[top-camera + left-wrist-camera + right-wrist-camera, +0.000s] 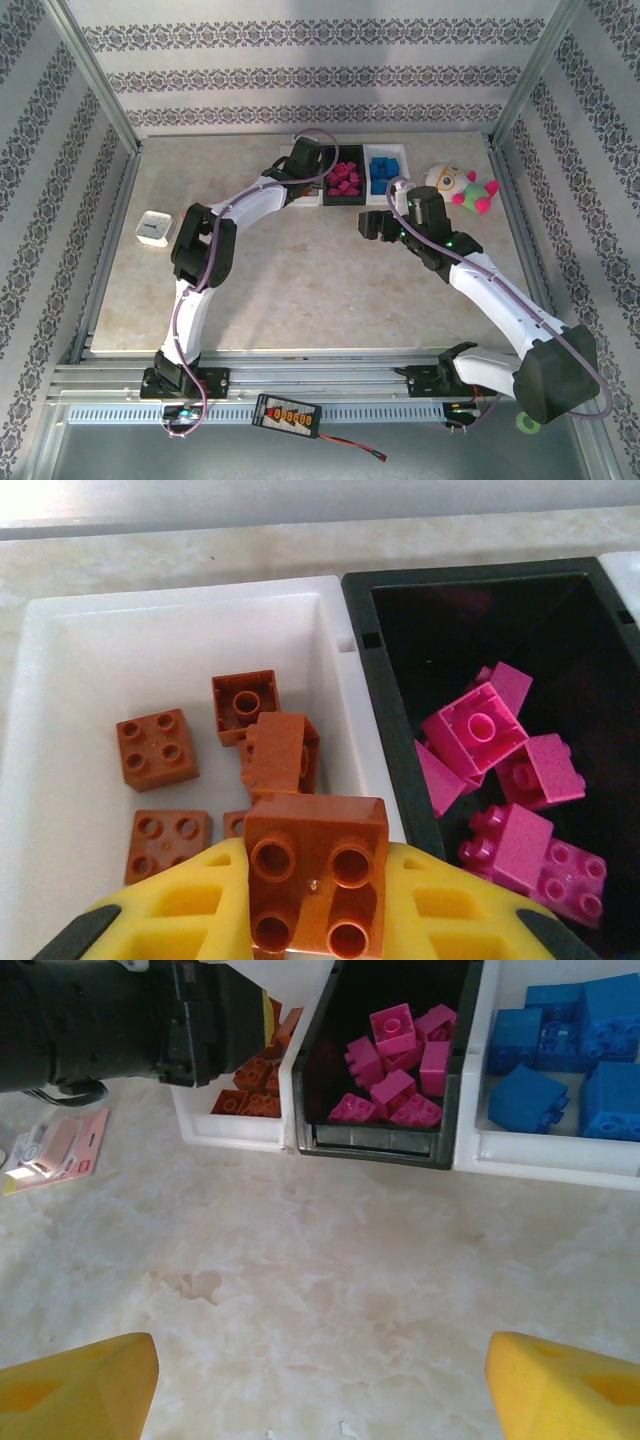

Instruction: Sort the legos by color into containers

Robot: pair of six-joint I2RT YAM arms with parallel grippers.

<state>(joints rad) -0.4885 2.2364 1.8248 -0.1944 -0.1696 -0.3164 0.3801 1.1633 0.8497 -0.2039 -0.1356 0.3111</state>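
Left gripper [316, 905], wrist view: the yellow fingers [180, 910] are closed on a single brown-orange brick [318, 865], which sits between them with its four studs facing the camera. The held brick hangs over the near end of the first white bin [60, 670], which stands directly against the left side of the black bin [470, 572]. Several loose brown-orange bricks [155, 748] lie on the floor of that white bin, some studs up and some on their sides. The black bin holds a heap of magenta bricks [480, 730]. Against the right side of the black bin stands the second white bin [540, 1155], filled with blue bricks [590, 1050]. Right gripper [320, 1380], wrist view: its two yellow fingertips [80, 1385] stand wide apart with nothing between them, above bare table [320, 1260] on the near side of the black bin. A flat pink-and-white packet [55, 1150] lies on the table to the near left of the black bin. Overhead view: the left gripper [305, 160] reaches in just left of the black bin [345, 178], and the right gripper [375, 225] sits just in front of it. A plush toy [460, 185] lies to the right of the black bin, past the second white bin [385, 172]. A small white square box [153, 228] rests well to the left of the black bin.
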